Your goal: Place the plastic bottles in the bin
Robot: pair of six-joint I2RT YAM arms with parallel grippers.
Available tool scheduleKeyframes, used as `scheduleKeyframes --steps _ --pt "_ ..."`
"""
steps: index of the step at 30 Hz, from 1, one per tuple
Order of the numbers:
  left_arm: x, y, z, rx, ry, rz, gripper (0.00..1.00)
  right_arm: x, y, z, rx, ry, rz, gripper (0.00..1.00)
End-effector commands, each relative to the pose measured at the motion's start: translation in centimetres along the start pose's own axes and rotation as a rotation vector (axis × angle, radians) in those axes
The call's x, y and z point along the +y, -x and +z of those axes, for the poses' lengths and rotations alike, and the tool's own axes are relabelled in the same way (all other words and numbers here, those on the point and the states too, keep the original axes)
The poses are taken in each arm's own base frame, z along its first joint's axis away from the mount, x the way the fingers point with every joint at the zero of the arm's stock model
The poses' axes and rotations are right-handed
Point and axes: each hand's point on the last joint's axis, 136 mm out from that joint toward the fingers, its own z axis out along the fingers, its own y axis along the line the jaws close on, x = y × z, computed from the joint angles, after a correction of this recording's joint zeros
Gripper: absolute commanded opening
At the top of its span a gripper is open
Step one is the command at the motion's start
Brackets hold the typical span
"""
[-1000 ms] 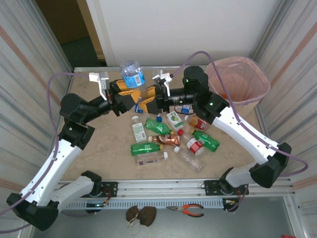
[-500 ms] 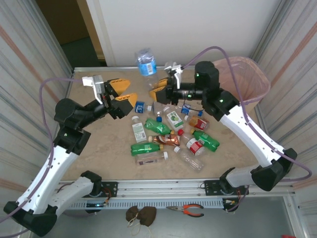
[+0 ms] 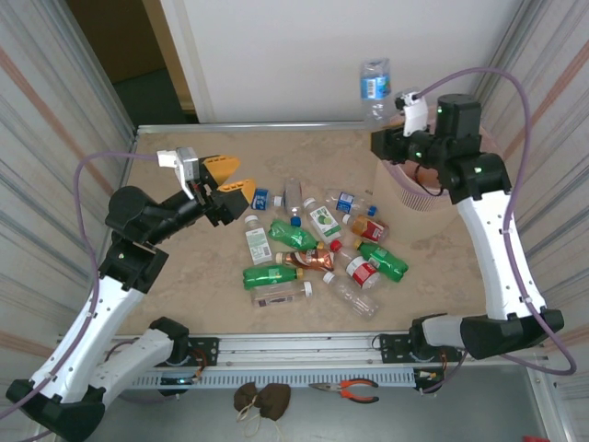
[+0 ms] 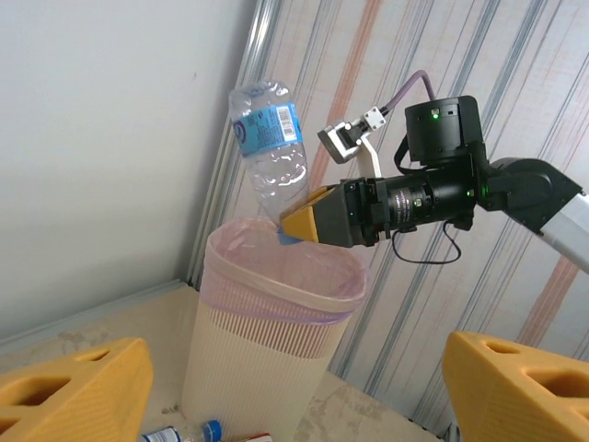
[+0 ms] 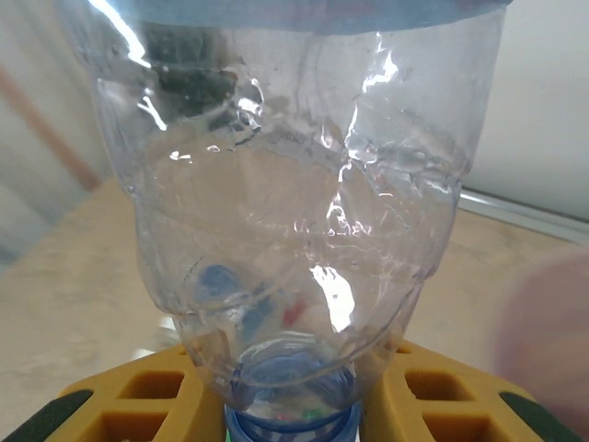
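The right gripper point(image 4: 299, 224) is clamped on the capped neck of a clear, blue-labelled bottle point(image 4: 267, 147), base up. In the last second it has swung from the hand-over spot to the bin point(image 4: 267, 368), whose pink-lined mouth opens just below and beyond its fingertips. The left gripper point(image 3: 235, 178) has let go and drawn back, jaws wide and empty, with the other bottles point(image 3: 293, 237) lying on the table point(image 3: 184, 267) just ahead of it. I judge this bottle a short reach and a release from binned, with the pile still to clear.
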Motion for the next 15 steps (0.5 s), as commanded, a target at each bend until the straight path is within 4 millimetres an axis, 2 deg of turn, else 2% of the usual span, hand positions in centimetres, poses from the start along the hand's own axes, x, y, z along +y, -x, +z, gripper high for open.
scheduleKeyframes --steps 1,6,10,15 --pt "0.2 -0.5 -0.2 0.004 0.016 0.029 0.83 -4.8 -3.4 -0.8 0.174 -0.187 -0.024 0.35" --pt "0.7 -1.2 0.0 0.027 0.027 0.031 0.83 -10.9 -7.0 -1.9 0.393 -0.417 -0.053 0.35" --pt "1.3 -2.1 0.2 0.047 0.04 0.032 0.83 -14.6 -9.6 -2.4 0.556 -0.543 -0.079 0.36" --pt "3.6 -4.6 0.6 0.154 0.123 0.075 0.83 -18.9 -12.6 -3.1 0.702 -0.637 -0.054 0.36"
